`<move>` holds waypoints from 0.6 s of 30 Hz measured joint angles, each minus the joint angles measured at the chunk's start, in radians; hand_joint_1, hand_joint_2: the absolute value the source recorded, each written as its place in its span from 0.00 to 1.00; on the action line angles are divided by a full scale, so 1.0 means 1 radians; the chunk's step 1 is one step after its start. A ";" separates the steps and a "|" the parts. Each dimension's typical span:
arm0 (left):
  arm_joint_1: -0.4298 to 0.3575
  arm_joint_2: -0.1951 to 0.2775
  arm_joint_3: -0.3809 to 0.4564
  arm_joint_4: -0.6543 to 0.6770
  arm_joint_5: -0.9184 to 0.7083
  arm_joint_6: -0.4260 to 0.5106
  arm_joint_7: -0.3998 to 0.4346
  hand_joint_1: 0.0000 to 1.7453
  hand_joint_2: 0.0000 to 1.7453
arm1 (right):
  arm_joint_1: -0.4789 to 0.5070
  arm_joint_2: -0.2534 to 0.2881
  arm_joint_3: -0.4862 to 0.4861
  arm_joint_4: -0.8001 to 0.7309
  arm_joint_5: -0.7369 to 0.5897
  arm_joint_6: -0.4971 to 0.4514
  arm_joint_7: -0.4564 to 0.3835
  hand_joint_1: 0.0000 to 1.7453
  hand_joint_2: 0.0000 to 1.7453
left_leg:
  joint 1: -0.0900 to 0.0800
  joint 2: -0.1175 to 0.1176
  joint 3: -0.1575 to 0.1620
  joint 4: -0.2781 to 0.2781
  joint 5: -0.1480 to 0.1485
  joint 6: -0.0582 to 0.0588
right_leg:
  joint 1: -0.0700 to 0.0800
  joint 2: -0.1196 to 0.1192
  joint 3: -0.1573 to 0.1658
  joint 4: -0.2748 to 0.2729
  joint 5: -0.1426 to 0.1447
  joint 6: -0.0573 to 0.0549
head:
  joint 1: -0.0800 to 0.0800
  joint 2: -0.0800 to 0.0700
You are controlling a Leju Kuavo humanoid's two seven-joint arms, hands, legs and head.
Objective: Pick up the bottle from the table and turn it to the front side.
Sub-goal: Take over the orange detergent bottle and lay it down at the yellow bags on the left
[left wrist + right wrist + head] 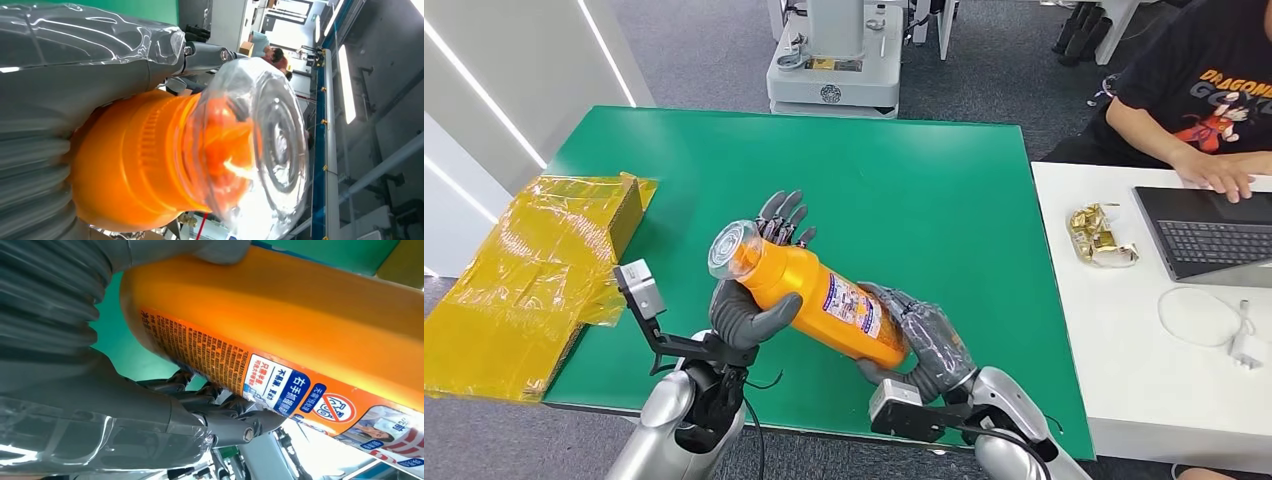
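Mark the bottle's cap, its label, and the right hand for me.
cap (250,150), left wrist view, clear dome.
label (854,305), head view, middle of printed panel.
right hand (924,345), head view, back of hand at the bottle's base.

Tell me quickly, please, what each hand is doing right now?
Left hand: open against the orange plastic bottle near its clear cap.
Right hand: holds the same bottle at its base end.

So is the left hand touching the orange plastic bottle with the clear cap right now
Touching. In the head view the left hand is open against the orange plastic bottle just below its clear cap, fingers stretched out.
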 joint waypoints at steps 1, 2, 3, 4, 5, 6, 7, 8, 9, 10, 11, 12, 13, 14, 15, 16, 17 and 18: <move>-0.001 0.000 0.000 0.003 0.000 0.001 -0.001 0.00 1.00 | 0.000 0.000 0.000 0.002 0.000 0.006 0.000 1.00 1.00 | 0.000 0.000 0.000 0.000 0.000 0.000 | 0.000 0.000 0.000 0.000 0.000 0.000 | 0.000 0.000; -0.001 0.000 0.000 0.006 0.000 0.002 -0.002 0.00 1.00 | 0.000 0.000 0.000 0.003 0.000 0.011 0.000 1.00 1.00 | 0.000 0.000 0.000 0.000 0.000 0.000 | 0.000 0.000 0.000 0.000 0.000 0.000 | 0.000 0.000; -0.001 0.000 0.000 0.009 -0.002 0.003 -0.004 0.00 1.00 | 0.000 0.000 0.000 0.004 0.001 0.017 -0.001 1.00 1.00 | 0.000 0.000 0.000 0.000 0.000 0.000 | 0.000 0.000 0.000 0.000 0.000 0.000 | 0.000 0.000; -0.002 0.000 0.000 0.011 -0.005 0.006 -0.006 0.00 1.00 | 0.000 0.000 0.000 0.006 0.001 0.022 -0.002 1.00 1.00 | 0.000 0.000 0.000 0.000 0.000 0.000 | 0.000 0.000 0.000 0.000 0.000 0.000 | 0.000 0.000; -0.002 0.000 0.000 0.013 -0.009 0.009 -0.009 0.00 1.00 | 0.000 0.000 0.000 0.007 0.001 0.028 -0.003 1.00 1.00 | 0.000 0.000 0.000 0.000 0.000 0.000 | 0.000 0.000 0.000 0.000 0.000 0.000 | 0.000 0.000; -0.003 0.001 0.000 0.015 -0.013 0.012 -0.011 0.00 1.00 | 0.000 0.000 0.000 0.008 0.001 0.033 -0.004 1.00 1.00 | 0.000 0.000 0.000 0.000 0.000 0.000 | 0.000 0.000 0.000 0.000 0.000 0.000 | 0.000 0.000; -0.003 0.001 0.000 0.016 -0.016 0.015 -0.013 0.02 1.00 | 0.000 0.001 0.000 0.010 0.001 0.037 -0.005 1.00 1.00 | 0.000 0.000 0.000 0.000 0.000 0.000 | 0.000 0.000 0.000 0.000 0.000 0.000 | 0.000 0.000; -0.003 0.001 0.000 0.017 -0.019 0.017 -0.014 0.25 1.00 | -0.001 0.001 0.000 0.012 0.001 0.040 -0.005 1.00 1.00 | 0.000 0.000 0.000 0.000 0.000 0.000 | 0.000 0.000 0.000 0.000 0.000 0.000 | 0.000 0.000; -0.003 0.001 0.000 0.018 -0.022 0.019 -0.016 0.49 1.00 | -0.001 0.002 0.000 0.013 0.001 0.042 -0.005 1.00 1.00 | 0.000 0.000 0.000 0.000 0.000 0.000 | 0.000 0.000 0.000 0.000 0.000 0.000 | 0.000 0.000; -0.004 0.001 0.000 0.019 -0.024 0.021 -0.018 0.75 1.00 | -0.001 0.002 0.000 0.015 0.001 0.044 -0.005 1.00 1.00 | 0.000 0.000 0.000 0.000 0.000 0.000 | 0.000 0.000 0.000 0.000 0.000 0.000 | 0.000 0.000; -0.004 0.002 0.000 0.019 -0.026 0.023 -0.020 0.98 1.00 | -0.002 0.003 0.000 0.017 0.001 0.046 -0.005 1.00 1.00 | 0.000 0.000 0.000 0.000 0.000 0.000 | 0.000 0.000 0.000 0.000 0.000 0.000 | 0.000 0.000; -0.004 0.002 0.000 0.020 -0.028 0.025 -0.022 1.00 1.00 | -0.002 0.003 0.000 0.018 0.001 0.048 -0.005 1.00 1.00 | 0.000 0.000 0.000 0.000 0.000 0.000 | 0.000 0.000 0.000 0.000 0.000 0.000 | 0.000 0.000; -0.004 0.003 0.000 0.021 -0.030 0.026 -0.024 1.00 1.00 | -0.003 0.003 0.000 0.020 0.001 0.050 -0.004 1.00 1.00 | 0.000 0.000 0.000 0.000 0.000 0.000 | 0.000 0.000 0.000 0.000 0.000 0.000 | 0.000 0.000; -0.004 0.003 0.000 0.021 -0.031 0.028 -0.026 1.00 1.00 | -0.003 0.003 0.000 0.022 0.001 0.051 -0.004 1.00 1.00 | 0.000 0.000 0.000 0.000 0.000 0.000 | 0.000 0.000 0.000 0.000 0.000 0.000 | 0.000 0.000; -0.004 0.003 0.001 0.022 -0.033 0.029 -0.028 1.00 1.00 | -0.004 0.003 0.000 0.024 0.001 0.052 -0.004 1.00 1.00 | 0.000 0.000 0.000 0.000 0.000 0.000 | 0.000 0.000 0.000 0.000 0.000 0.000 | 0.000 0.000; -0.004 0.004 0.001 0.022 -0.034 0.031 -0.030 1.00 1.00 | -0.004 0.003 0.000 0.025 0.000 0.052 -0.003 1.00 1.00 | 0.000 0.000 0.000 0.000 0.000 0.000 | 0.000 0.000 0.000 0.000 0.000 0.000 | 0.000 0.000; -0.004 0.004 0.001 0.022 -0.035 0.032 -0.032 1.00 1.00 | -0.004 0.003 0.000 0.027 0.000 0.052 -0.003 1.00 1.00 | 0.000 0.000 0.000 0.000 0.000 0.000 | 0.000 0.000 0.000 0.000 0.000 0.000 | 0.000 0.000; -0.005 0.005 0.001 0.022 -0.036 0.033 -0.033 1.00 1.00 | -0.004 0.003 0.000 0.028 0.000 0.052 -0.002 1.00 1.00 | 0.000 0.000 0.000 0.000 0.000 0.000 | 0.000 0.000 0.000 0.000 0.000 0.000 | 0.000 0.000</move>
